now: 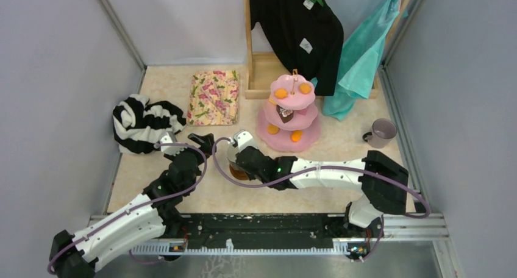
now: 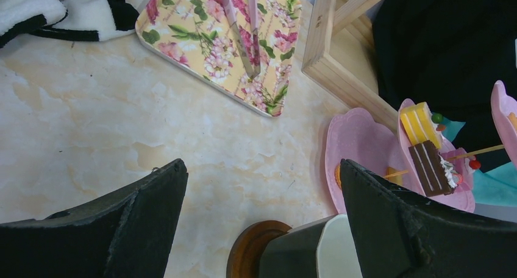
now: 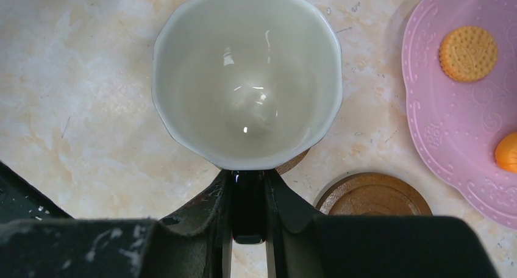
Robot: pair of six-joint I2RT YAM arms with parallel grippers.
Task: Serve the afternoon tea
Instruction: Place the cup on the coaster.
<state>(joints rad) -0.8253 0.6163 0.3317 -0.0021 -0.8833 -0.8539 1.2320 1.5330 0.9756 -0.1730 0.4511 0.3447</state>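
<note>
1. The striped garment lies bunched at the far left of the bench, and the floral tray lies flat just beside it. Neither belongs to the tea, and both sit clear of the working patch.
2. The left gripper hovers low over bare bench. Its jaws are spread as wide as they go and hold nothing; it is probably placed there to steady or take a piece.
3. Just to its right, the right gripper has its jaws pinched narrowly on the near side of the cream mug (at the handle, it seems, though the fingers hide it). Gripping there keeps the empty cup upright, mouth up.
4. The mug is over a brown saucer, of which only a sliver shows. I cannot tell whether it rests on the saucer or hangs just above. The step in hand looks like seating the cup.
5. A second saucer lies bare just beside, likely meant for the other mug.
6. The pink cake stand stands upright with toy pastries on its tiers, so the food seems laid out.
7. The lilac mug sits well apart at the right, directly on the bench with no saucer under it.
</note>
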